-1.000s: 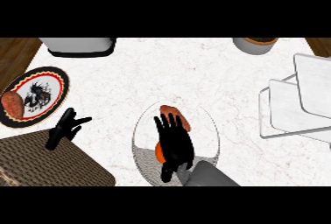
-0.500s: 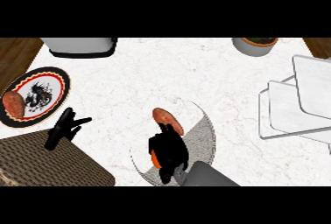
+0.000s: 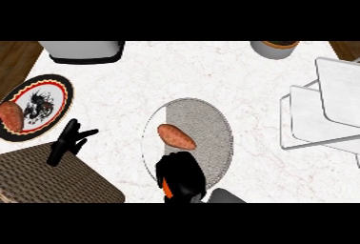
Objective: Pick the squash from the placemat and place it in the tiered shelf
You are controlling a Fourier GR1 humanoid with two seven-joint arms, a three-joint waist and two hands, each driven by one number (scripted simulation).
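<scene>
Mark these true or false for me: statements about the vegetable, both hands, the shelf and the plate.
1. A reddish-brown oblong vegetable lies on the round grey placemat. True.
2. The right hand hangs over the white tiered shelf. False: it is at the placemat's near edge, curled round an orange thing.
3. The left hand grips the vegetable. False: it is open, by the brown woven basket.
4. The round patterned plate at the left carries brownish food. True.

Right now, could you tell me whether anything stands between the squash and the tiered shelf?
Nothing visible does. The right hand curls round the orange squash at the near edge of the placemat; bare counter runs right to the tiered shelf. The sweet potato lies off that line.
</scene>
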